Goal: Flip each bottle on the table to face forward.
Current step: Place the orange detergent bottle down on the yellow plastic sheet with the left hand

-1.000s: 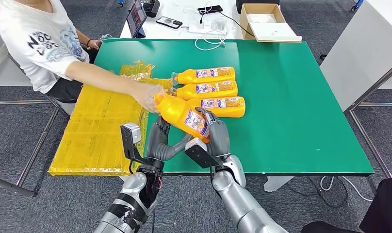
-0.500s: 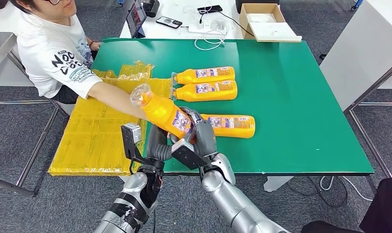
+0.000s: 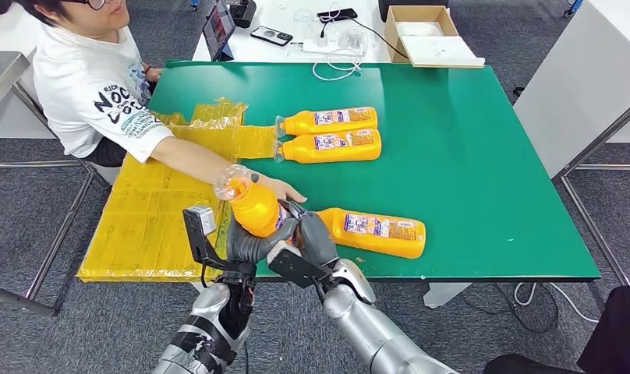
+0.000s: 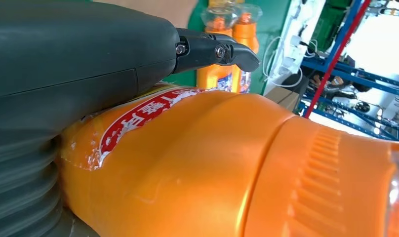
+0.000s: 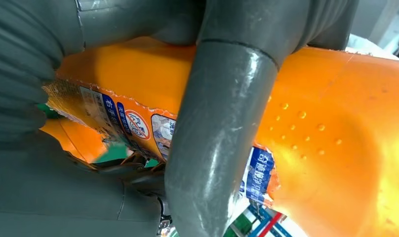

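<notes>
An orange bottle [image 3: 255,206] with a clear cap is raised, cap up and tilted left, over the table's front edge. My left hand [image 3: 246,243] cradles it from below and my right hand [image 3: 315,238] holds its lower side. Up close, the bottle [image 4: 227,168] lies against my left palm, with a dark finger [image 4: 215,50] past it. My right thumb [image 5: 219,143] crosses the labelled bottle [image 5: 336,123]. A second bottle [image 3: 379,232] lies label up near the front edge. Two more bottles [image 3: 328,121] [image 3: 330,146] lie side by side mid-table, caps left.
A person sits at the table's left, one hand [image 3: 282,188] flat on the green table [image 3: 483,156] just behind the held bottle. Yellow plastic sheeting [image 3: 160,210] covers the left side. A cardboard box [image 3: 430,35], a tablet and cables lie beyond the far edge.
The held bottle came toward the front edge and tipped more upright. The person's hand let go of its cap end and dropped to the table. The lying bottle slid toward the front right.
</notes>
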You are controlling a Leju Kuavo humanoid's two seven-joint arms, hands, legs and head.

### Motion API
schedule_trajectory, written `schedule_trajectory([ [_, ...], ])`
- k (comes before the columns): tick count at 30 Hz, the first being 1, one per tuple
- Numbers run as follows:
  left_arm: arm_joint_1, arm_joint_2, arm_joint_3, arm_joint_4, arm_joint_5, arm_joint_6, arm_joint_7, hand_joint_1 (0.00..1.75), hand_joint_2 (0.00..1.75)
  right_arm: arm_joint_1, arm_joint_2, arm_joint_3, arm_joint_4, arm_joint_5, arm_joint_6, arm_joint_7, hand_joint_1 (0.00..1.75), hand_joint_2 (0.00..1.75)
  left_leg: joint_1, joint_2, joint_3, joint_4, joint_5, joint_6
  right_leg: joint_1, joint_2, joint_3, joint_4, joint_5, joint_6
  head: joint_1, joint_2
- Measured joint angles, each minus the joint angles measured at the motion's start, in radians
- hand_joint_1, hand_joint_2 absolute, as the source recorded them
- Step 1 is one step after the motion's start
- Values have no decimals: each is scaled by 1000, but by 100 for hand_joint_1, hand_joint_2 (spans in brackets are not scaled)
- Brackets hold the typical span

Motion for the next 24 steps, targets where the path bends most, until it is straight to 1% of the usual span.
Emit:
schedule_trajectory([
  [7, 5, 0, 6, 0, 3, 0, 0, 0, 175, -1, 1, 5, 13, 1, 5, 1, 175, 175, 0, 0, 0, 0, 0, 0, 0, 0, 0, 0, 0, 0, 0, 0],
  [8, 5, 0, 6, 0, 3, 0, 0, 10, 175, -2, 1, 5, 14, 1, 5, 1, 175, 175, 0, 0, 0, 0, 0, 0, 0, 0, 0, 0, 0, 0, 0, 0],
  [11, 6, 0, 5, 0, -5, -5, -4, 141, 175, -3, 1, 5, 15, 1, 5, 1, 175, 175, 0, 0, 0, 0, 0, 0, 0, 0, 0, 0, 0, 0, 0, 0],
  [12, 7, 0, 5, 0, -9, -10, -8, 175, 175, -4, 2, 5, 15, 1, 5, 0, 175, 175, 0, 0, 0, 0, 0, 0, 0, 0, 0, 0, 0, 0, 0, 0],
  [16, 8, 1, 2, 0, -27, -38, -26, 175, 175, -12, 3, 5, 15, 3, 0, 4, 175, 175, 0, 0, 0, 0, 0, 0, 0, 0, 0, 0, 0, 0, 0, 0],
  [24, 8, 2, -2, -2, -22, -57, -33, 175, 175, -17, 4, 4, 15, 6, -4, 12, 175, 175, 0, 0, 0, 0, 0, 0, 0, 0, 0, 0, 0, 0, 0, 0],
])
